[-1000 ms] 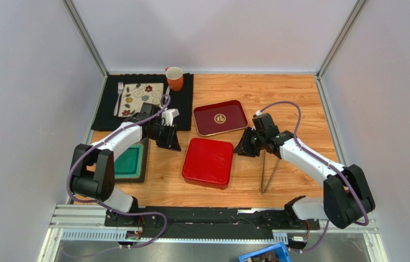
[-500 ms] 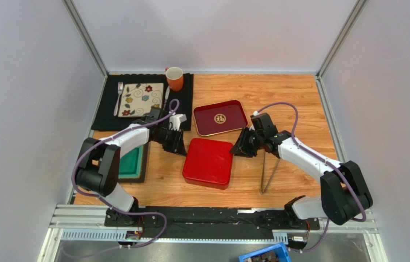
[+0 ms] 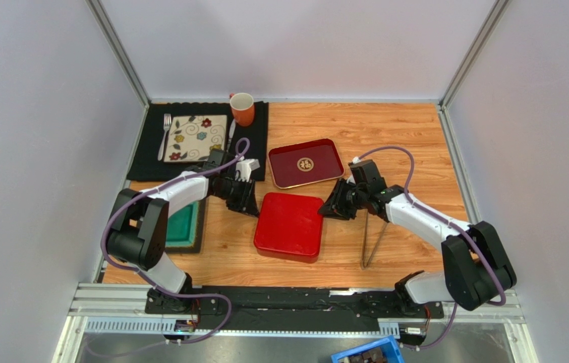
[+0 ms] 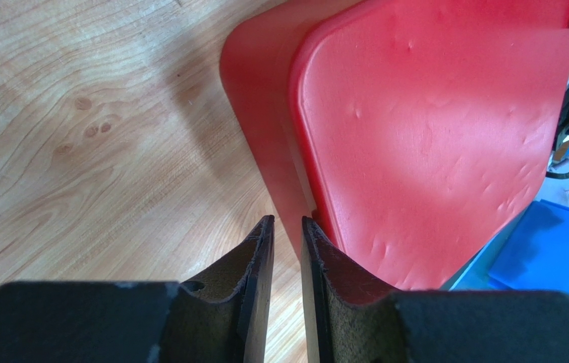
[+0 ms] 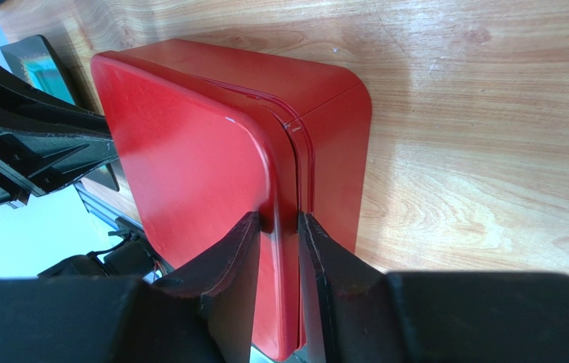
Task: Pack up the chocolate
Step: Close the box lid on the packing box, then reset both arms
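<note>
No chocolate shows in any view. A closed red box point(image 3: 289, 225) lies at the table's middle; its lid fills the left wrist view point(image 4: 431, 128) and the right wrist view point(image 5: 189, 166). My left gripper point(image 3: 250, 206) is at the box's far left corner. Its jaws point(image 4: 285, 223) are almost together with only bare wood between them, and one finger touches the box's side. My right gripper point(image 3: 328, 209) is at the box's far right edge. Its jaws point(image 5: 278, 219) are closed narrowly on the lid's rim.
A dark red tray with a gold emblem point(image 3: 305, 162) lies just behind the box. A black mat point(image 3: 253, 147) holds a flowered plate point(image 3: 193, 138), a fork point(image 3: 165, 136) and an orange mug point(image 3: 242, 108). A green-lined container point(image 3: 181, 223) sits left, and tongs point(image 3: 373, 238) lie right.
My left gripper has moved right and nearer, up to the box's far left corner. My right gripper has edged left onto the box's right rim. The box has stayed put.
</note>
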Available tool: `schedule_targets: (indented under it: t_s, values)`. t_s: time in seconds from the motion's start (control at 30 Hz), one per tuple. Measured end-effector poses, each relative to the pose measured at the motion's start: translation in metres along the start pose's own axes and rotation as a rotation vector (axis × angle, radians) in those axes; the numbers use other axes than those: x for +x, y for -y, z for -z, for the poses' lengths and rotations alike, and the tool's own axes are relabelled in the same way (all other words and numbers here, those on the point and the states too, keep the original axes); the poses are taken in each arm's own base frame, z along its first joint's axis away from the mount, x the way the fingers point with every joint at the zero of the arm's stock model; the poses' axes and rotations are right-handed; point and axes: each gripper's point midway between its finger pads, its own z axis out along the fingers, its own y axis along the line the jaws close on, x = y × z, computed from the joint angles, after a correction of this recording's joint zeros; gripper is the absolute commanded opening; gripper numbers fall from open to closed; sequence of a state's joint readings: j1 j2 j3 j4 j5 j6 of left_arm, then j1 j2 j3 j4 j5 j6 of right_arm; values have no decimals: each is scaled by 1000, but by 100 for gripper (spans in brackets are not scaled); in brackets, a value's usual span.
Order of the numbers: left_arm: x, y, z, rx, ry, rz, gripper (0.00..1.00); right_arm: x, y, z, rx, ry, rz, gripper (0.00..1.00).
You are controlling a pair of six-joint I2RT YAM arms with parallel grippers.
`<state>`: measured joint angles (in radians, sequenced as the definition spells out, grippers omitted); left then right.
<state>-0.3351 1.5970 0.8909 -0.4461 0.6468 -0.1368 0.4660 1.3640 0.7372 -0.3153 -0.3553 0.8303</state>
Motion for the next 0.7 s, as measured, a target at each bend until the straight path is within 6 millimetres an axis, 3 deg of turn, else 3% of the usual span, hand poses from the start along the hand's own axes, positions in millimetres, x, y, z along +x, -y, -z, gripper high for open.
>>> schedule_targets:
  t_s: [0.23, 0.47, 0.7]
  values:
    - [-9, 6, 8, 7, 15, 14, 29, 0, -1, 0, -10, 1, -4, 27]
    - [-28, 34, 20, 96, 64, -21, 29, 0, -1, 3, -11, 7, -4, 26]
    - [-29, 28, 26, 98, 74, 6, 29, 5, 6, 9, 3, 10, -10, 26]
